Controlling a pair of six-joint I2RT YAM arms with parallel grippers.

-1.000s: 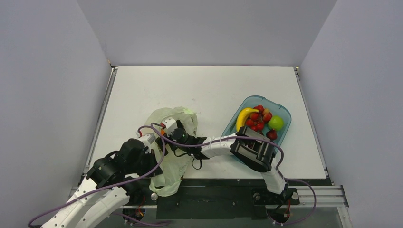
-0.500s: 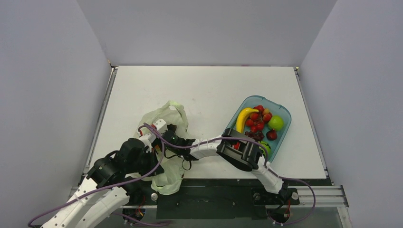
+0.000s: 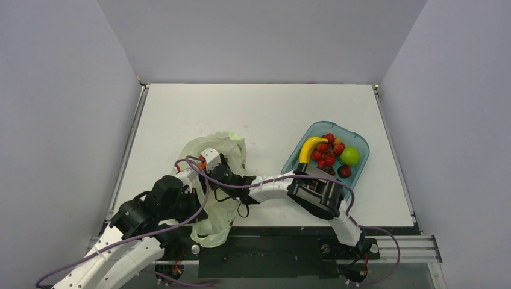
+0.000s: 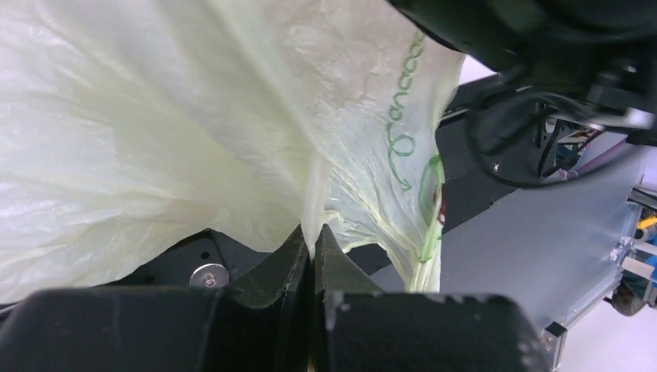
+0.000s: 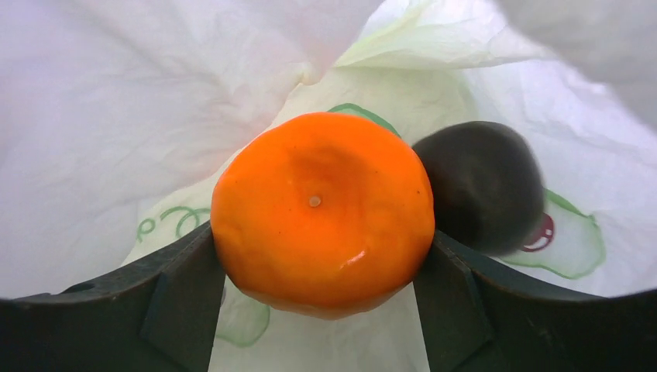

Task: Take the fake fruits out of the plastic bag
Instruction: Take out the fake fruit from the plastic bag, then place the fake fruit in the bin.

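Right wrist view: my right gripper clamps the orange fruit inside the plastic bag, while my left gripper pinches that bag to steady it.

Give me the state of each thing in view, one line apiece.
Thin pale-green plastic bag: crumpled, pinched, holding fruit.
Round orange plastic fruit: inside the bag, gripped.
Dark round fruit: inside the bag, loose.
Left hand: shut on a fold of the bag.
Right hand: shut on the orange fruit.
Blue translucent plastic tray: holding fruit.
Curved yellow plastic banana: lying in the tray.
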